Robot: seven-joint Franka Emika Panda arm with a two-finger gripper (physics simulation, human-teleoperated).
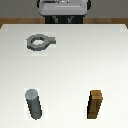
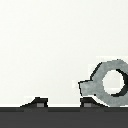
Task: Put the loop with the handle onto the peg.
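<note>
Nothing is done yet: the loop with the handle (image 1: 38, 42) lies ungrasped on the worktop (image 1: 75, 65) at about twelve o'clock from the peg (image 1: 34, 104), and the end effector (image 2: 62, 102) looks released.

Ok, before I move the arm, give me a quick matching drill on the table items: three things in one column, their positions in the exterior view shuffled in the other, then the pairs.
Things:
1. the loop with the handle
2. the peg
3. the brown wooden block

Places, by the exterior view:
A. near edge of the table, on the view's right
B. far part of the table, on the view's left, lying flat
C. near edge of the table, on the view's left, standing upright

Pairs: 1-B, 2-C, 3-A
</note>
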